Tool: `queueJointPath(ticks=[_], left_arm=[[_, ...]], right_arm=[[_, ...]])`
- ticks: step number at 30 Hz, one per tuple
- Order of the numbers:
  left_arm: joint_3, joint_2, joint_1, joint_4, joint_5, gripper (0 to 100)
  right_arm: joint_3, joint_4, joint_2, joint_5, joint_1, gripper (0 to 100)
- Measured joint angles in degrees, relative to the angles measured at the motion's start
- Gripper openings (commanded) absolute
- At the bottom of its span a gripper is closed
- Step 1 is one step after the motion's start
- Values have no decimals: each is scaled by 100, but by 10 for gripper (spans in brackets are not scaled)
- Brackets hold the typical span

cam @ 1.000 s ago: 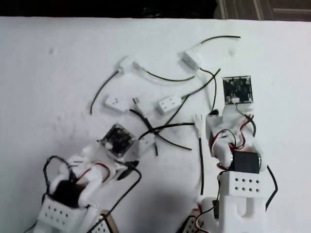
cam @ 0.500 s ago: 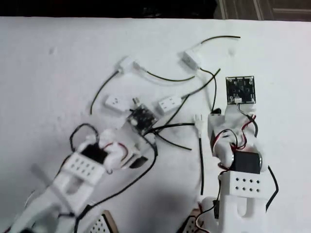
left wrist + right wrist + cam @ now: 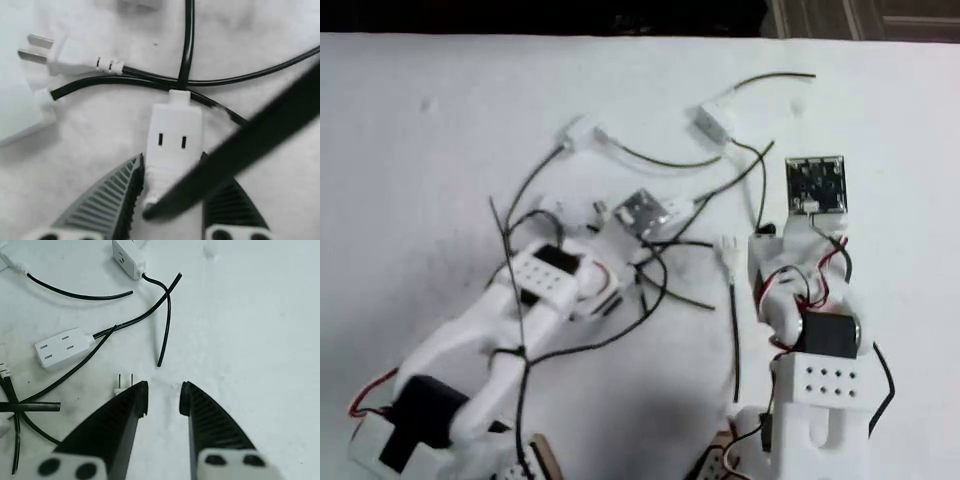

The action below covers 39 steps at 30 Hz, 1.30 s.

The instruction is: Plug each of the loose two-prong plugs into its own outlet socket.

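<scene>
My left gripper (image 3: 172, 165) is shut on a white outlet socket (image 3: 172, 135); its two slots face up, and a ribbed finger (image 3: 120, 195) presses each side. A loose two-prong plug (image 3: 62, 57) lies just beyond it, beside a white block (image 3: 20, 112). From above, the left arm (image 3: 550, 275) stretches to the table's centre next to that plug (image 3: 603, 210). My right gripper (image 3: 162, 397) is open and holds nothing. A second plug (image 3: 125, 382) lies at one fingertip, also seen as the plug (image 3: 727, 245) left of the right gripper (image 3: 760, 238).
A thick black cable (image 3: 250, 140) crosses close in front of the left wrist camera. More outlet sockets lie around: one (image 3: 62, 347) in the middle, one (image 3: 713, 120) and one (image 3: 582, 130) at the back. Black cords (image 3: 665, 265) tangle at the centre.
The left arm has swung from the front left towards the table's centre, up to the plug there, and the tangled cords shifted with it. The right arm has barely moved.
</scene>
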State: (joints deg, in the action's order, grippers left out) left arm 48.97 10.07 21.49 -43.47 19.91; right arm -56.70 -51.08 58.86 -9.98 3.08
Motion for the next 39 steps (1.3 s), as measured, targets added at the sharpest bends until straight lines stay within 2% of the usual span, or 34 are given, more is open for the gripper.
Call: queueJointPath(ticks=[3, 11, 18, 23, 27, 31, 36, 39], left_arm=[[-44, -18, 53, -70, 0, 19], [-44, 475, -18, -193, 0, 22], [-334, 1486, -721, -325, 0, 22], [-1055, 1591, -1354, -404, 0, 22], [-1512, 1582, -1556, -290, 0, 22], [-1996, 1073, -1723, 70, 0, 23], [-2901, -334, -2048, 501, 0, 24], [-3657, -1380, -2207, 536, 0, 95]], right_arm=[[0, 0, 0, 0, 0, 108], [0, 0, 0, 0, 0, 108], [0, 0, 0, 0, 0, 108], [0, 0, 0, 0, 0, 108], [0, 0, 0, 0, 0, 108], [0, 0, 0, 0, 0, 108], [-26, 0, 0, 0, -9, 108], [-35, 0, 0, 0, -88, 108]])
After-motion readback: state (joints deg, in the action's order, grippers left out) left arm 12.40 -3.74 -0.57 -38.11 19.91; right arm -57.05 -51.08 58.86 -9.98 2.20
